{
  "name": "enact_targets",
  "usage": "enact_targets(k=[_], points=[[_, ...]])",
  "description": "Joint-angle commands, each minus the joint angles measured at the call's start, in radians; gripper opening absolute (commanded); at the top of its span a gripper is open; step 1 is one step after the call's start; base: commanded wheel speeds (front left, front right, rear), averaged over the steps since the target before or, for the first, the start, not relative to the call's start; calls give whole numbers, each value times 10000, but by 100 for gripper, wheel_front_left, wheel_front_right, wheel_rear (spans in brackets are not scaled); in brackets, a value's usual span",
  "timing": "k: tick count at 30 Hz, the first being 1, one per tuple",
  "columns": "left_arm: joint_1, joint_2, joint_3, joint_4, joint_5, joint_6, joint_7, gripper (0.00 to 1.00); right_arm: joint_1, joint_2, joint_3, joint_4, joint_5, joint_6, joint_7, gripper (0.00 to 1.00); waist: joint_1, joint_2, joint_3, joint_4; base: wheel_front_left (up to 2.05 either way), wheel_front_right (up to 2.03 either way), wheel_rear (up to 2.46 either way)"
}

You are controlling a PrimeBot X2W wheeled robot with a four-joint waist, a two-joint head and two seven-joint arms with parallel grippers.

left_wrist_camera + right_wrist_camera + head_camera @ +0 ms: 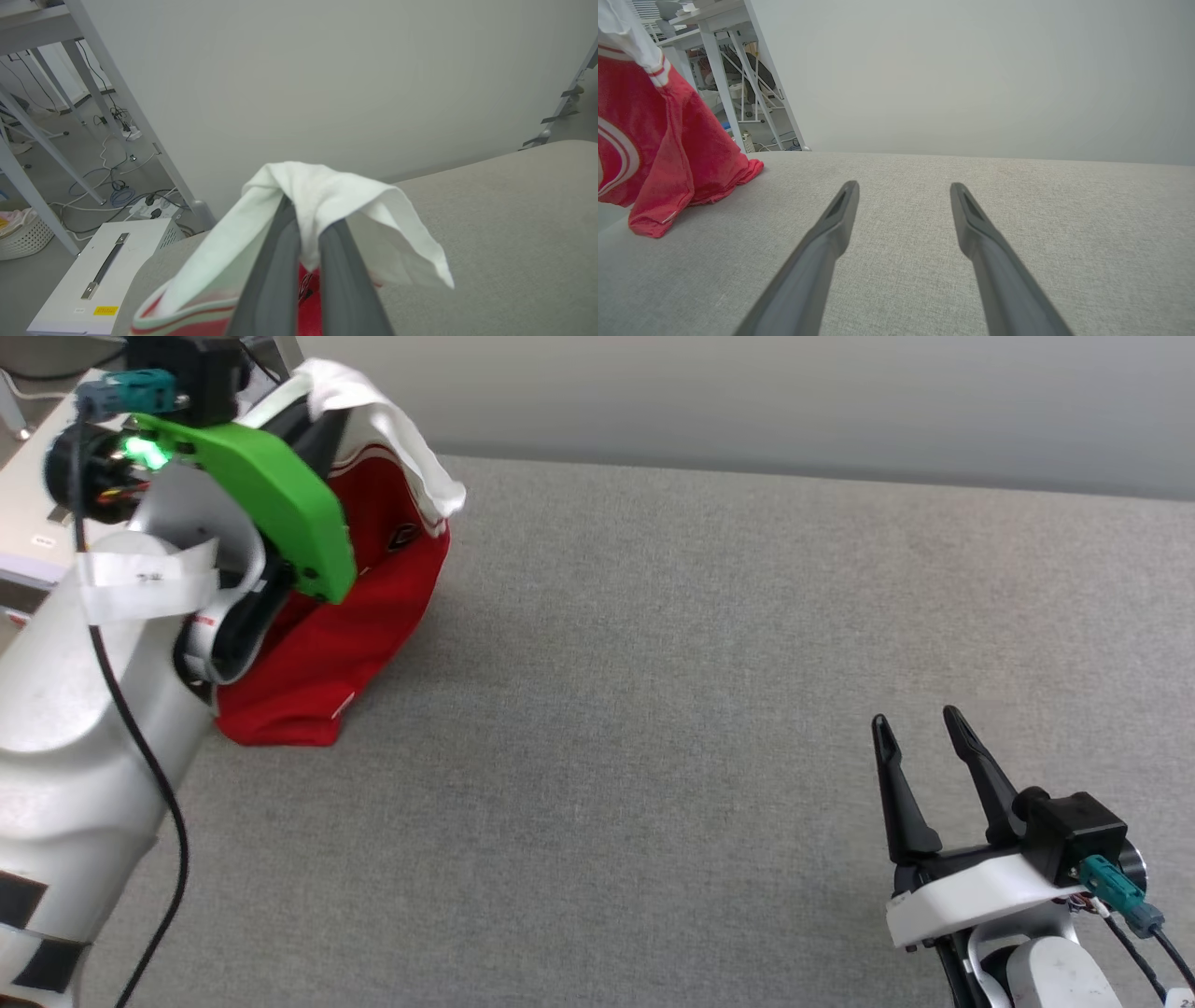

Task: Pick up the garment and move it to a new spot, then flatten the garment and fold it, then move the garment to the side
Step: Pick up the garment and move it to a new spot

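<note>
Firmly, left end effector (309,223) pinches garment (369,616).

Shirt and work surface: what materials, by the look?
Shirt: soft knit, maybe cotton or polyester, matte; it drapes and folds limply, and the red body looks slightly fuzzy. Work surface: grey woven upholstery-like fabric, matte; fine weave visible in the right wrist view.

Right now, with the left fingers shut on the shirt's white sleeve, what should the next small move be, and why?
Probably raise the left gripper a little higher. Its fingers pinch the garment by a white sleeve, but the red hem rests bunched on the grey surface; lifting it clear would let it travel without dragging.
</note>
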Motion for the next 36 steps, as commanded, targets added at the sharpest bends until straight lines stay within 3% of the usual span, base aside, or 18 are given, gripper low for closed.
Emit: enact_targets(k=[1, 6, 15, 23, 31, 36], points=[[102, -227, -85, -397, 18, 180, 81, 0, 164, -26, -90, 17, 109, -7, -92, 100, 1, -1, -721, -185, 0, 0, 0], [-293, -1008, -239, -1367, 210, 621, -27, 0, 304, -26, -383, 43, 165, -7, -92, 100, 1, -1, -1050, -646, 0, 0, 0], [-1579, -2233, -270, -925, 819, 816, -1200, 0, 253, -26, -712, -29, 202, -7, -92, 100, 1, -1, -1038, -1854, 0, 0, 0], [-1874, -2926, -767, -225, 960, 588, -1336, 0, 69, -26, -1006, -203, 388, -7, -92, 100, 1, -1, -361, -2656, 0, 0, 0], [-740, -3546, -1726, 1273, 1121, 283, -1776, 0, -215, -26, -1013, -312, 496, -7, -92, 100, 1, -1, 445, -3143, 0, 0, 0], [63, -4321, -2410, 2422, 1261, 43, -2377, 0, -347, -26, -999, -276, 513, -7, -92, 100, 1, -1, 721, -3257, 0, 0, 0]])
